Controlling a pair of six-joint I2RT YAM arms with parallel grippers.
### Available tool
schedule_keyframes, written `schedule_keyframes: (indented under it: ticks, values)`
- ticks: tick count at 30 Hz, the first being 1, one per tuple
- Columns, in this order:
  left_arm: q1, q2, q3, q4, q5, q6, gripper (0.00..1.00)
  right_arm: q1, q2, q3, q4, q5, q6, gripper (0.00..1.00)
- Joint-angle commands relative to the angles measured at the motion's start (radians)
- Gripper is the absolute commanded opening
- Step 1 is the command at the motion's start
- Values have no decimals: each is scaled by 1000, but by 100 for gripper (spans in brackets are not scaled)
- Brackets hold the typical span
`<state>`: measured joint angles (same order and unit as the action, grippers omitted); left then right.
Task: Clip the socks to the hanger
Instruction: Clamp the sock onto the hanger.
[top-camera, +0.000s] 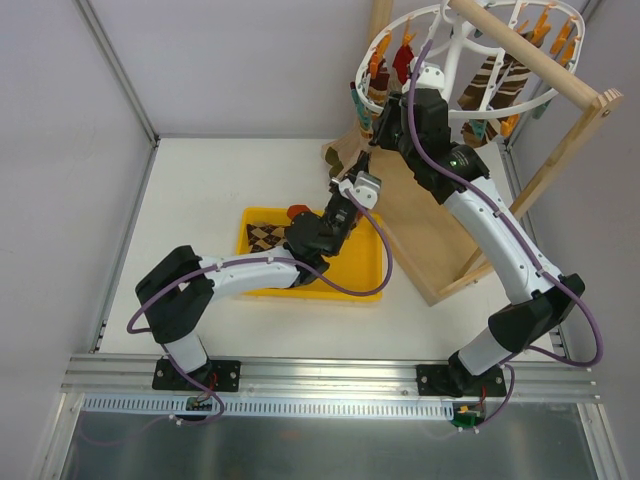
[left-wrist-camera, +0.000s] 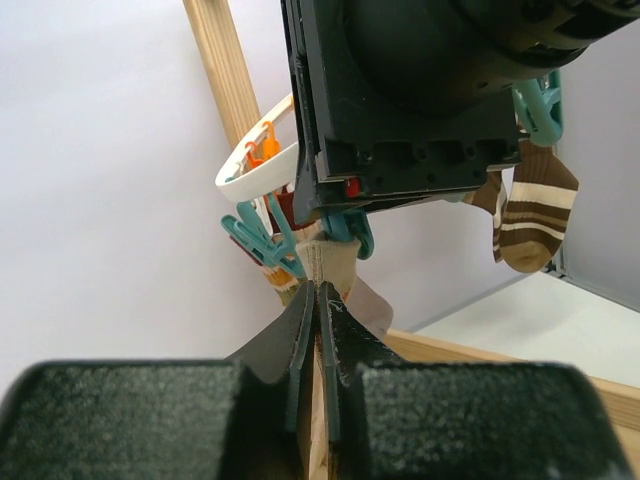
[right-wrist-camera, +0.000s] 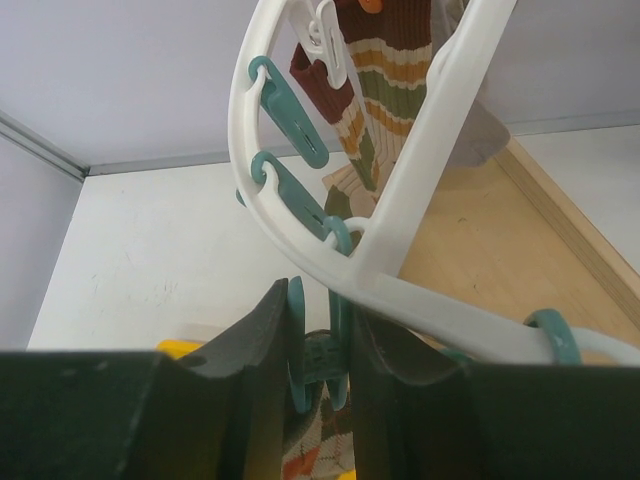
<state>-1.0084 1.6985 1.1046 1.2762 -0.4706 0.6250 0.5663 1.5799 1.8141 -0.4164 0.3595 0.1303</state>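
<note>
My left gripper (left-wrist-camera: 318, 292) is shut on the edge of a brown-and-beige sock (left-wrist-camera: 330, 262) and holds it up under the white oval hanger (right-wrist-camera: 300, 235). In the top view this gripper (top-camera: 352, 186) is raised beside the hanger's near left rim (top-camera: 372, 52). My right gripper (right-wrist-camera: 318, 305) is shut on a teal clothespin (right-wrist-camera: 322, 350) that hangs from the ring, squeezing it. The argyle sock (right-wrist-camera: 318, 455) shows just below that pin. Striped socks (right-wrist-camera: 385, 75) hang clipped on the ring. Another argyle sock (top-camera: 265, 237) and an orange-red sock (top-camera: 298, 212) lie in the yellow tray (top-camera: 372, 262).
The hanger hangs from a wooden rod (top-camera: 530, 50) on a frame with a wooden base board (top-camera: 430, 225) at the back right. Teal and orange pins (left-wrist-camera: 255, 240) dangle close round both grippers. White walls stand left and behind.
</note>
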Motion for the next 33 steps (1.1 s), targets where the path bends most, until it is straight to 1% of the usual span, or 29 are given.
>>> schedule_keyframes:
  ticks: [1, 6, 16, 24, 27, 29, 30, 31, 33]
  values:
    - [-12, -10, 29, 98, 26, -42, 0, -19, 5, 31, -5, 25, 29, 1]
    - [-13, -20, 31, 94, 29, -77, 0, -20, -1, 17, 10, 19, 38, 1]
    - [-12, -25, 52, 80, 36, -85, 0, -19, 0, 16, 19, -16, 32, 1]
    - [-10, -63, 44, 37, 46, -151, 0, -25, -1, 14, 28, -42, 37, 1]
    - [-9, -76, 41, 17, 52, -182, 0, -29, 0, 14, 34, -60, 46, 3]
    - [-6, -79, 40, 5, 55, -192, 0, -29, 0, 14, 36, -77, 49, 12]
    - [-6, -80, 40, 5, 55, -200, 0, -31, 0, 14, 37, -80, 48, 18]
    - [-1, -79, 40, 5, 53, -202, 0, -32, -1, 17, 37, -88, 51, 27]
    - [2, -80, 40, 0, 47, -209, 0, -32, -1, 19, 34, -105, 52, 36]
